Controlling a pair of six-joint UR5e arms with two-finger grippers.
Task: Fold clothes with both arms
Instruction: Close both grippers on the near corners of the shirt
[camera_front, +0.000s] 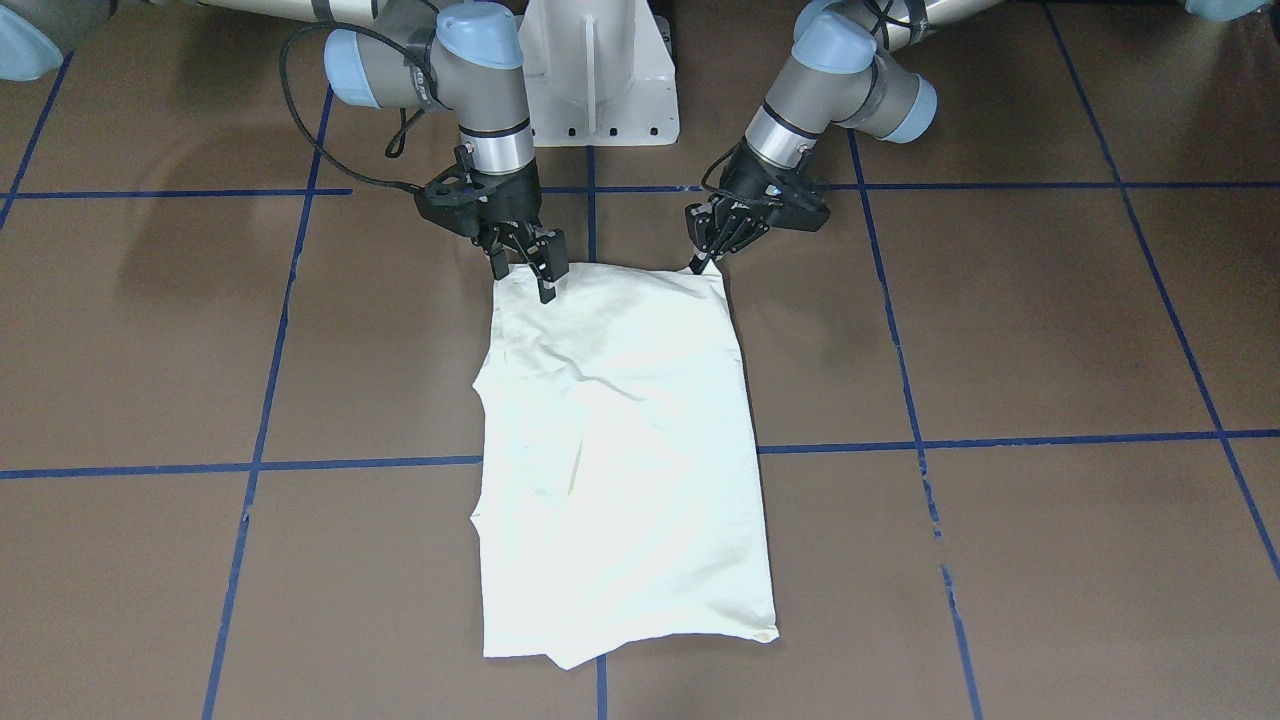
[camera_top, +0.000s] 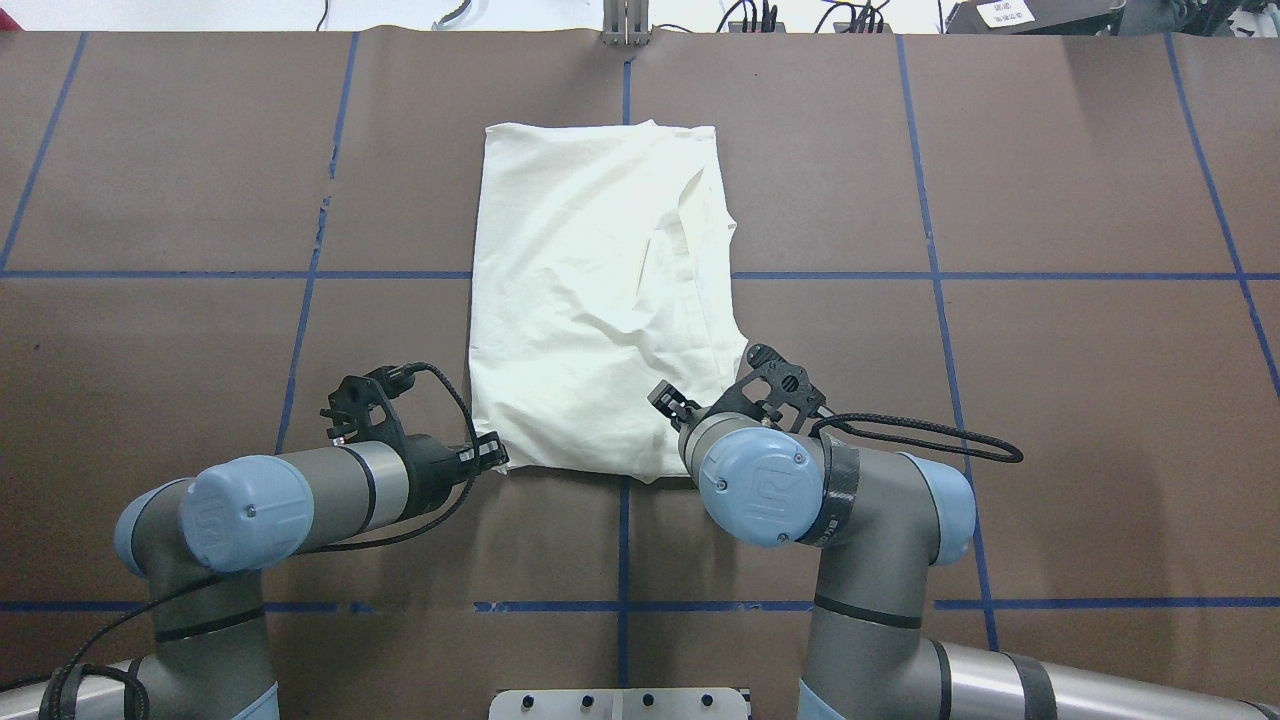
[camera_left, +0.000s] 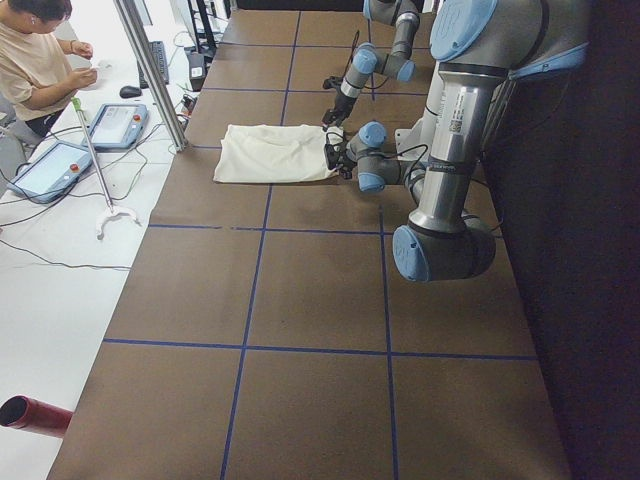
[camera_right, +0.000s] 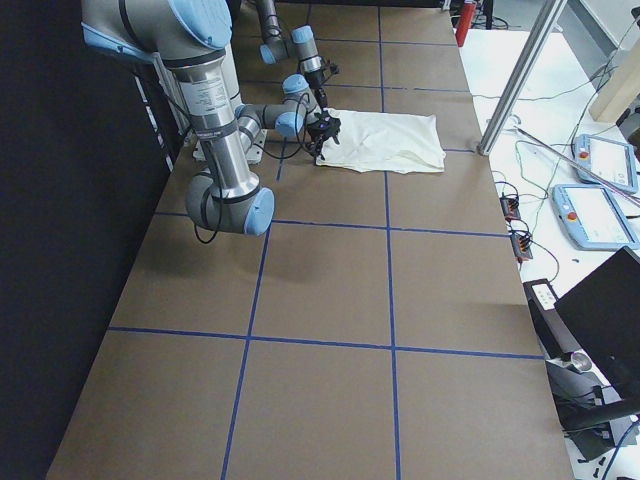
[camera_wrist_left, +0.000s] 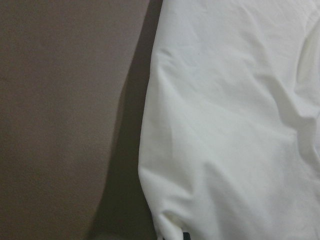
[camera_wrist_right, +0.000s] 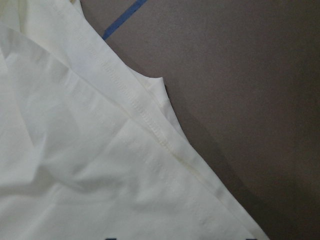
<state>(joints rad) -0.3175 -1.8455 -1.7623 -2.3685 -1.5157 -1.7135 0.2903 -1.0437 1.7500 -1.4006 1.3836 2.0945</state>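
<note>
Roughly at the near short edge: left end effector (camera_front: 703, 262) is narrow, tips pinched on one corner of the T-shirt (camera_front: 620, 450), that corner raised a touch. Right end effector (camera_front: 523, 275) has its jaws apart, tips down on the other near corner, not yet closed on it as far as I can judge. A double-stitched hem (camera_wrist_right: 135, 107) runs just beside the right one.

Outward from both, the shirt lies flat on the desk (camera_front: 1000, 330), plain cream side up, print hidden, narrowed to a long rectangle. Long axis runs straight away from the end effectors toward the far desk edge. Which end is the neck: cannot tell.

Handling, judged: light, limp, creases easily, will sag between two holds. Take both near corners through all layers and keep them level.
</note>
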